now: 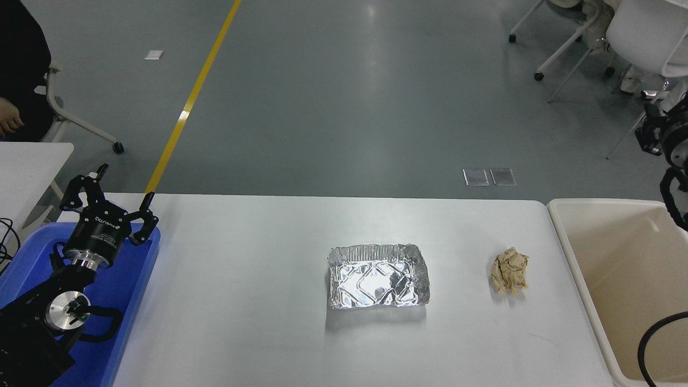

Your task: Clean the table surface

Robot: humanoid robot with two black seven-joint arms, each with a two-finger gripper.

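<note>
The table surface point(242, 301) is stretching wide and white in front of me, filling the lower middle of my view. I am taking the foil tray point(379, 283) as my landmark: it is sitting near the middle of the tabletop, crinkled, open side up.

To the right of the foil tray, well apart from it, a crumpled beige paper wad point(509, 270) is lying on the white top. Further right again, past the table's edge, a beige bin point(613, 317) is standing open beside the table.

Far to the left of the foil tray, my left pincer point(105, 193) is hovering over a blue bin point(129, 301) at the table's left end, its fingers point(145, 207) spread apart and holding nothing.

High to the right of the foil tray, at the picture's edge above the beige bin, a piece of my right arm point(669, 142) is showing with a black cable point(653, 336) looping below it. I cannot tell whether that pincer is open or closed, as only a sliver is showing.
</note>
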